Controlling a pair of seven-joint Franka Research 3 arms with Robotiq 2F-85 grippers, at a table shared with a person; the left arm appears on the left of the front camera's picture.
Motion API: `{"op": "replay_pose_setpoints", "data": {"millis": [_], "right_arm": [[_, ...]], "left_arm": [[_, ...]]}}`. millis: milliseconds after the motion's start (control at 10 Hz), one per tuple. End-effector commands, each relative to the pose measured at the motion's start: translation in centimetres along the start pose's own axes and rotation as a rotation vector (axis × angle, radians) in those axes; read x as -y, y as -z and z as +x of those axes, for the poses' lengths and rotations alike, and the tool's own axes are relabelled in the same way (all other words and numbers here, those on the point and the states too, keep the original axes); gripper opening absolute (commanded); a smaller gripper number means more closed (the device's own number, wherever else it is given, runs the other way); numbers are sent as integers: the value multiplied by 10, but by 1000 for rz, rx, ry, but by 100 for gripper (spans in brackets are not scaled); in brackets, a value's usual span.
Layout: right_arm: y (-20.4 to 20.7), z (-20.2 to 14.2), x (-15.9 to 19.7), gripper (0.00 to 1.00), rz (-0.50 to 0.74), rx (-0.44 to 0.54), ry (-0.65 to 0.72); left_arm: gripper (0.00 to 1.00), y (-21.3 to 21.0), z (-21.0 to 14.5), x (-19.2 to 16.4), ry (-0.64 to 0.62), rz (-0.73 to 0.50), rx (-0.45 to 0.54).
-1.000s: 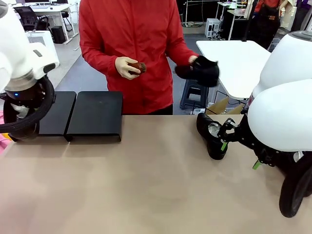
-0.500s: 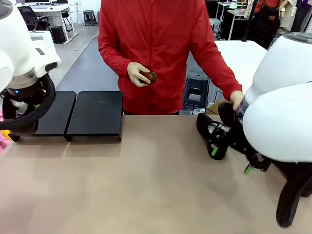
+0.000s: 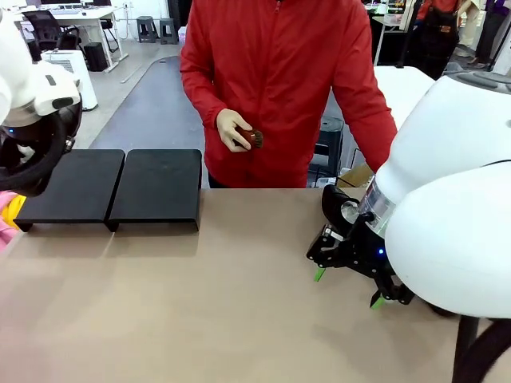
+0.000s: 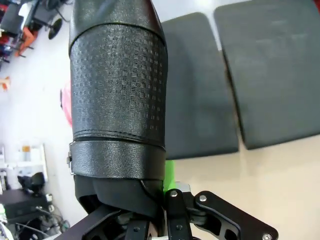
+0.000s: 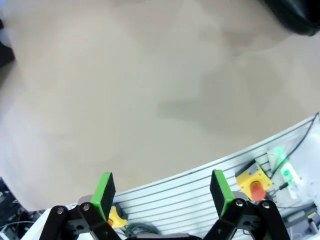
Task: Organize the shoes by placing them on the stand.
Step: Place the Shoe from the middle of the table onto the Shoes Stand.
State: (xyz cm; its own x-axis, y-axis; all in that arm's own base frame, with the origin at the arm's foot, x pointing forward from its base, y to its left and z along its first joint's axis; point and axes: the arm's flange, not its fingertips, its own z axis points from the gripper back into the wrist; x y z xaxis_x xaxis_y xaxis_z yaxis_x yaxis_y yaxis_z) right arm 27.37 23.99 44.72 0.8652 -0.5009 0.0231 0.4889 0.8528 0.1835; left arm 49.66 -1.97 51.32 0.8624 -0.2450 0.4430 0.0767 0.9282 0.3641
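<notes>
In the left wrist view, a black textured leather shoe is gripped by my left gripper, shut on its lower end; one green pad shows beside it. It hangs above the left end of the low black stand. In the front view the stand is bare at the table's far left. Another black shoe lies at the far right, partly behind my right arm. My right gripper is open just in front of that shoe, and in the right wrist view the gripper has only the table's edge and the white ribbed surface beyond it between its fingers.
A person in red stands across the table with a small brown round object in one hand; the other arm reaches down behind my right arm. In the right wrist view a yellow box with a red button sits beyond the table edge.
The person lowered the shoe they held down behind my right arm. My right gripper came away from the lying shoe toward the near side. My left arm shifted left.
</notes>
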Motion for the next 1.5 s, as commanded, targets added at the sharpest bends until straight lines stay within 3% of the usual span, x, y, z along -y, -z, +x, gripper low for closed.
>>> {"op": "replay_pose_setpoints", "data": {"millis": [0, 500, 1400], "right_arm": [[-1, 6, 3, 100, -15, 16, 34], [-1, 6, 3, 100, -15, 16, 34], [-1, 6, 3, 100, -15, 16, 34]], "left_arm": [[0, 35, 14, -20, 22, 5, -50], [0, 99, 18, -38, -23, -79, -32], [0, 135, 39, -45, -121, -91, -36]]}}
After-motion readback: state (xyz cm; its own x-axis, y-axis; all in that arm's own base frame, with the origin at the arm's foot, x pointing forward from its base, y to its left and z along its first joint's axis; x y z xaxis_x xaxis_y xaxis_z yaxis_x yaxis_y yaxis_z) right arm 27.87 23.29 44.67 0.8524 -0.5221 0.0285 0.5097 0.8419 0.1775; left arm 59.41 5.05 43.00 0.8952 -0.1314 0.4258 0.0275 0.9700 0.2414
